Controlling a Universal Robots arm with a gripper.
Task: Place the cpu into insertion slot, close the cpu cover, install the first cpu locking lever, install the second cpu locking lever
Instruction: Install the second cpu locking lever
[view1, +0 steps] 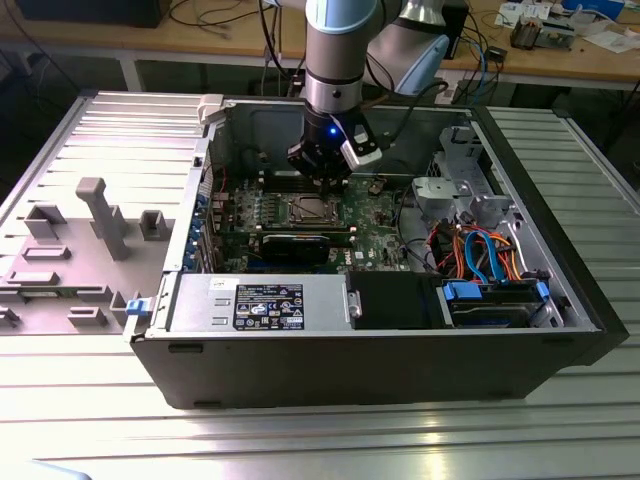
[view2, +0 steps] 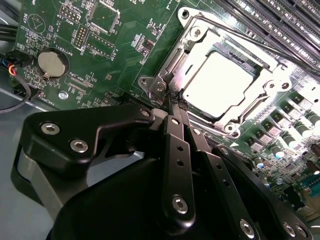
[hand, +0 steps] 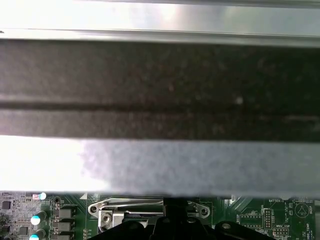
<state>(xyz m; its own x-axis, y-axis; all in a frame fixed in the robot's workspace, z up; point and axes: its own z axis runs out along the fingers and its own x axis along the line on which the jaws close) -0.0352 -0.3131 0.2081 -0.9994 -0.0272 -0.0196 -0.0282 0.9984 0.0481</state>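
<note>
Open computer case (view1: 180, 300) on ribbed tabletop (view1: 320, 440); green board (view2: 125, 45) inside. Cpu cover (view2: 260, 90) down over insertion slot, cpu (view2: 220, 82) seated in its window, silver top showing. Claw (view2: 175, 102) closed, tips pinched at cover's corner, apparently on thin lever wire. Judgement: lever stiff, springy, slick; grip near its end. Slot itself hidden under cpu; lever hook hard to make out.

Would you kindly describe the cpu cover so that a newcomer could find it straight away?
Start at the open computer case and find the green board on its floor. The cpu cover is the silvery metal frame lying closed around the bright square cpu, beside the hand. Its big square window sets it apart from the long black slots.
</note>
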